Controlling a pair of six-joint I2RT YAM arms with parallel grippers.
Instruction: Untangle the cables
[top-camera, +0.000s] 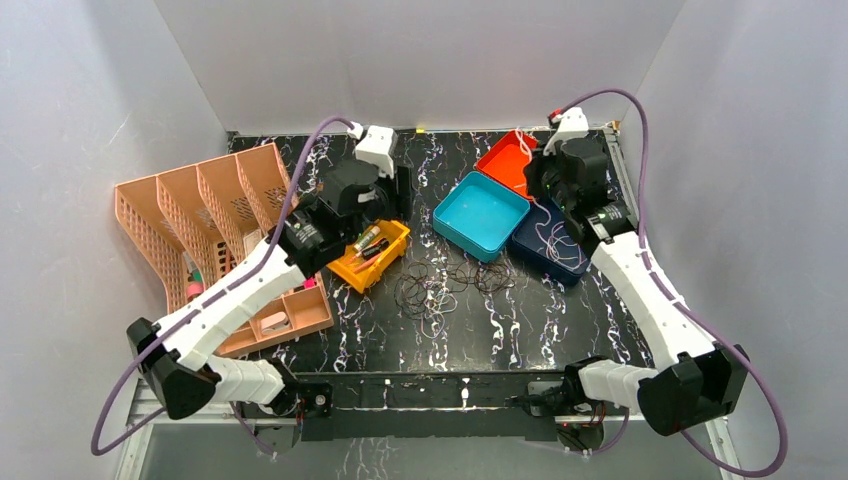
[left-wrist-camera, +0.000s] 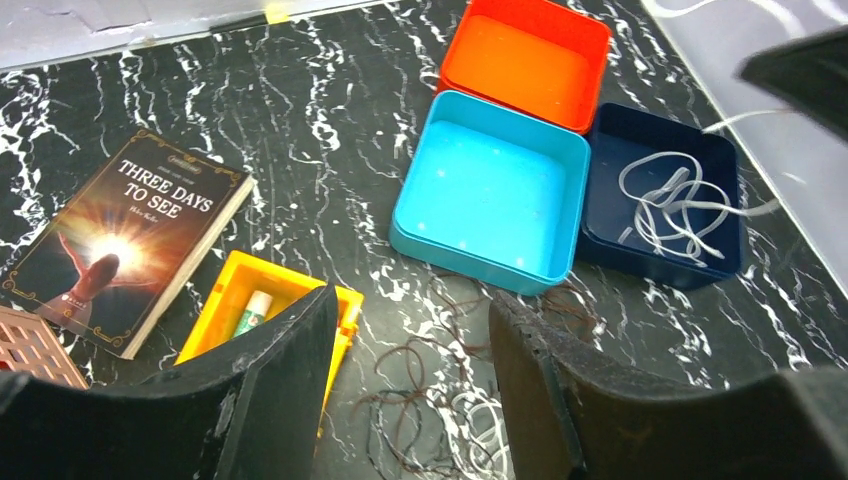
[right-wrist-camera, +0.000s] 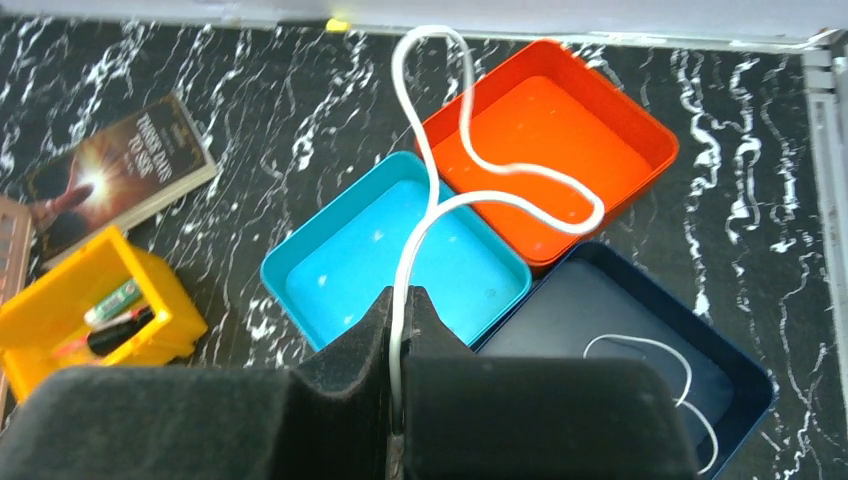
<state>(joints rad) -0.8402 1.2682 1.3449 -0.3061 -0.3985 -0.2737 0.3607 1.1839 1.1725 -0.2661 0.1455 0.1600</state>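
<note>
A tangle of thin dark cables (top-camera: 440, 285) lies on the black marbled table in front of the teal box. In the left wrist view the tangle (left-wrist-camera: 425, 395) shows dark brown loops with a few pale loops mixed in. My left gripper (left-wrist-camera: 412, 300) is open and empty, held high above the table; in the top view it (top-camera: 398, 195) is near the yellow bin. My right gripper (right-wrist-camera: 400, 295) is shut on a white cable (right-wrist-camera: 470, 170) that curls up over the boxes. Several white cables (left-wrist-camera: 675, 205) lie in the navy box (top-camera: 573, 266). My right gripper (top-camera: 543, 180) hangs over the boxes.
A teal box (top-camera: 480, 215) and an orange box (top-camera: 508, 162) are empty next to the navy box. A yellow bin (top-camera: 372, 255) holds small items. A book (left-wrist-camera: 120, 235) lies at the far left. A tan slotted organiser (top-camera: 200, 225) stands at the left.
</note>
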